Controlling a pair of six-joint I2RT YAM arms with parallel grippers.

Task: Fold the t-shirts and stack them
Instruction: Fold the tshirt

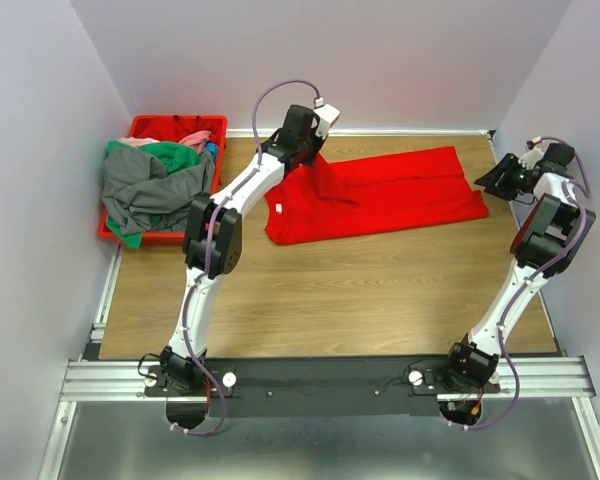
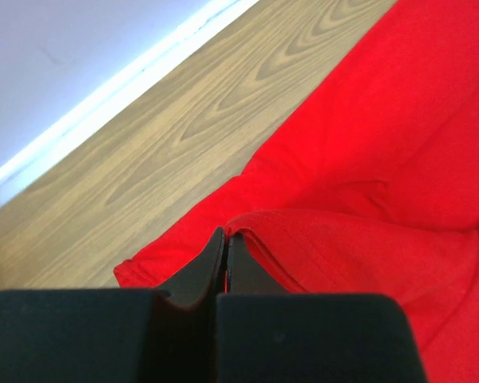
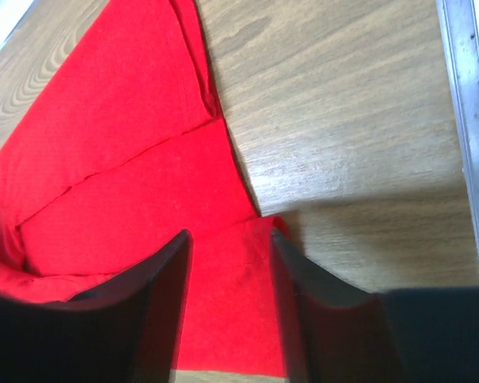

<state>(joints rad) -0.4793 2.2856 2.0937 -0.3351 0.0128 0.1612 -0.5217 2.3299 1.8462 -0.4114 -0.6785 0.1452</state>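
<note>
Red cloth fills both wrist views: the red t-shirt [image 1: 400,195] is laid lengthwise on the wooden counter [image 1: 330,300], toward its far edge, and its small white neck label is seen only from above. Only the left wrist view shows the left pincer [image 2: 226,239] pressed together, a raised fold seemingly nipped at its tips. The right pincer [image 3: 227,235] is held apart over the hem corner. At far left, other t-shirts [image 1: 155,185], grey, green and pink, are heaped in a red crate [image 1: 175,124], their shapes partly hidden.
</note>
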